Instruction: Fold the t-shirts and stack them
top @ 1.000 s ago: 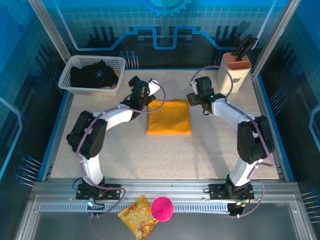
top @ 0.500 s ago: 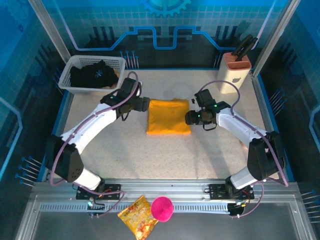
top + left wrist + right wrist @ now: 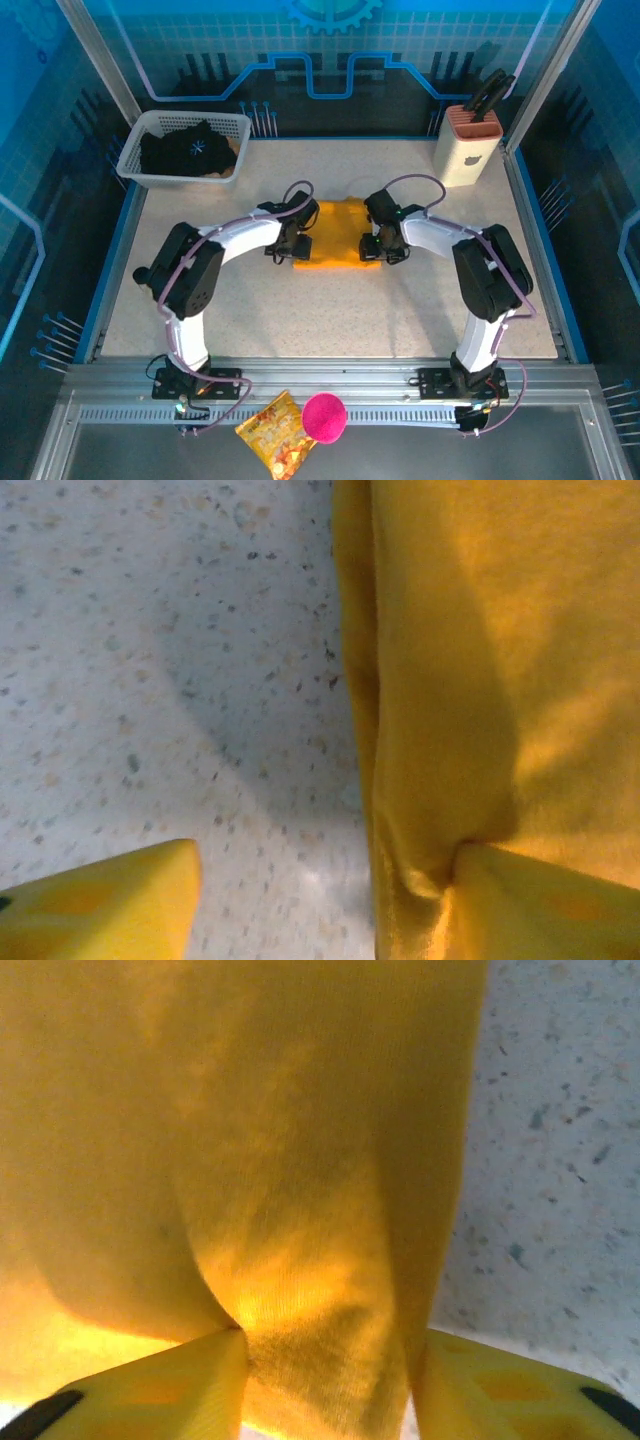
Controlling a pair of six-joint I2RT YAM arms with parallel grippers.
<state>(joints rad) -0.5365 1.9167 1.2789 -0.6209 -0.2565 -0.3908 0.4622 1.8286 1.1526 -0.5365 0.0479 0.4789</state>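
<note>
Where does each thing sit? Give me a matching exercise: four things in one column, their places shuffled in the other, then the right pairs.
Things
1. mustard-orange t-shirt
2. black t-shirt
3. knife block
4. pink cup

Places
A. in the white basket, far left
B. far right corner of the table
C. on the metal rail at the near edge, beside the snack bag
D. folded, middle of the table

Pairs: 1-D, 2-A, 3-B, 4-C

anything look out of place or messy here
A snack bag and a pink cup lie on the near metal rail, off the table. The black tee sits crumpled in the basket, while the mustard tee lies folded.
</note>
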